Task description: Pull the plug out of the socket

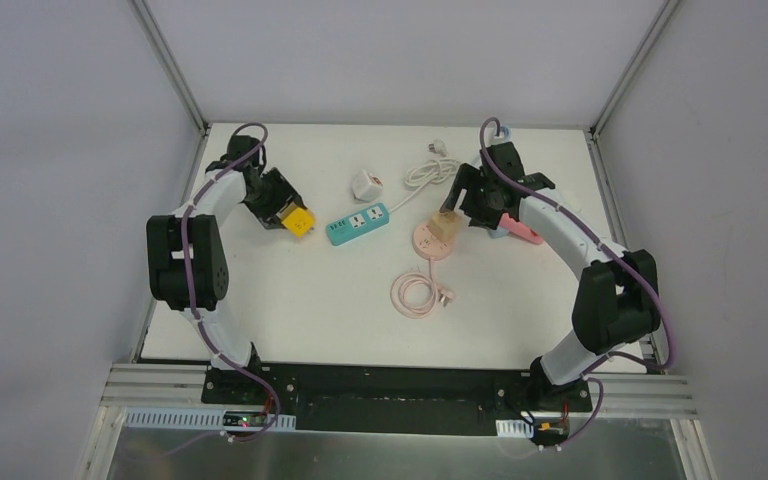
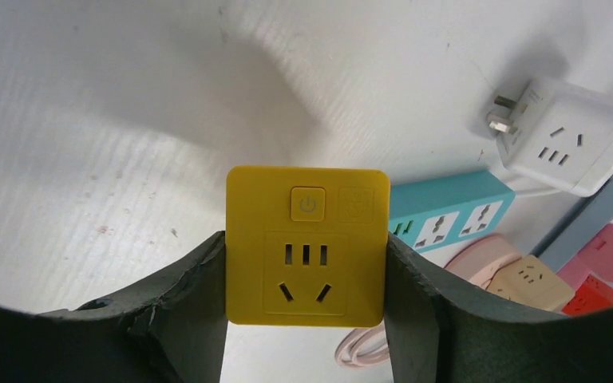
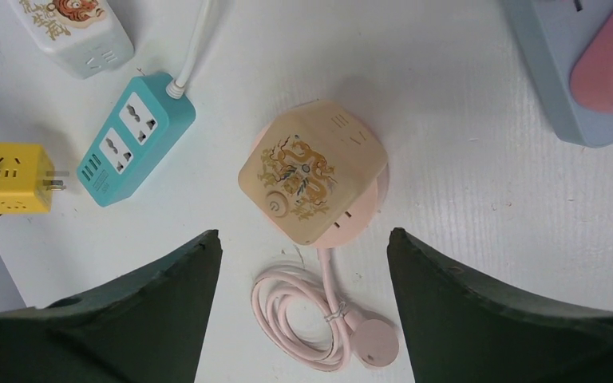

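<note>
The left jaws clamp the yellow plug cube point(image 2: 306, 239), prongs bare and apart from the teal power strip point(image 1: 357, 224), while the right jaws hang wide above the beige adapter point(image 3: 311, 169) seated on the pink socket point(image 1: 425, 246), seemingly to grip it.

One overhead, two close wrist views

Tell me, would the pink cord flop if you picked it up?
Probably floppy: the pink cord lies in soft loops. A small tie holds the coil, so it likely lifts as one bundle. Its round plug would probably dangle.
</note>
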`<state>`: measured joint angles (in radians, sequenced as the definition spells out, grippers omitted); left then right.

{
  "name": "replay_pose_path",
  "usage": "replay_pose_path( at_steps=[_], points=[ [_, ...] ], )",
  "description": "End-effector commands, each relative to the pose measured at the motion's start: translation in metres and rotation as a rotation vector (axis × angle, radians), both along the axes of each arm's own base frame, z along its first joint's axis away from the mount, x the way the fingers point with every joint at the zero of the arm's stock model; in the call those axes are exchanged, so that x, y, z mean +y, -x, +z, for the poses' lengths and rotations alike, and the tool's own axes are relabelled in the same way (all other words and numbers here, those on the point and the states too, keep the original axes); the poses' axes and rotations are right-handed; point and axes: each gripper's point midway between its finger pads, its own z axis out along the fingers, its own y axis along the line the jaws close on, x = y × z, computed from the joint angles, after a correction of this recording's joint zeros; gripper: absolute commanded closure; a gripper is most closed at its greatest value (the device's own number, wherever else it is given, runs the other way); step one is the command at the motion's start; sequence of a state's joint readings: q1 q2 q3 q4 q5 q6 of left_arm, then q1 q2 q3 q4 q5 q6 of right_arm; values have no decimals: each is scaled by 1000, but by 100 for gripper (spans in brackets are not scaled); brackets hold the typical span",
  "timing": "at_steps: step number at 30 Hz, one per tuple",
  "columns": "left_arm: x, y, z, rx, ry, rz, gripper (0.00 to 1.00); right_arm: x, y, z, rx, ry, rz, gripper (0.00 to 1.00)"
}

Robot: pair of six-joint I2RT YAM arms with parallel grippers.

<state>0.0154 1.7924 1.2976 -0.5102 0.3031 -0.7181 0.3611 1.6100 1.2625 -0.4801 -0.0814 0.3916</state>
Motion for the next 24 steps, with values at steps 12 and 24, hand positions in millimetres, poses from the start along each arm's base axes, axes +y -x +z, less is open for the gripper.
replay_pose_path(
  at_steps=[12, 24],
  points=[
    [32, -7, 38, -22, -177, -42, 30, -7, -18, 32, -151, 13, -8, 0],
    [36, -26, 102, -246, -278, -97, 27, -2, -29, 29, -142, 45, 56, 0]
  ],
)
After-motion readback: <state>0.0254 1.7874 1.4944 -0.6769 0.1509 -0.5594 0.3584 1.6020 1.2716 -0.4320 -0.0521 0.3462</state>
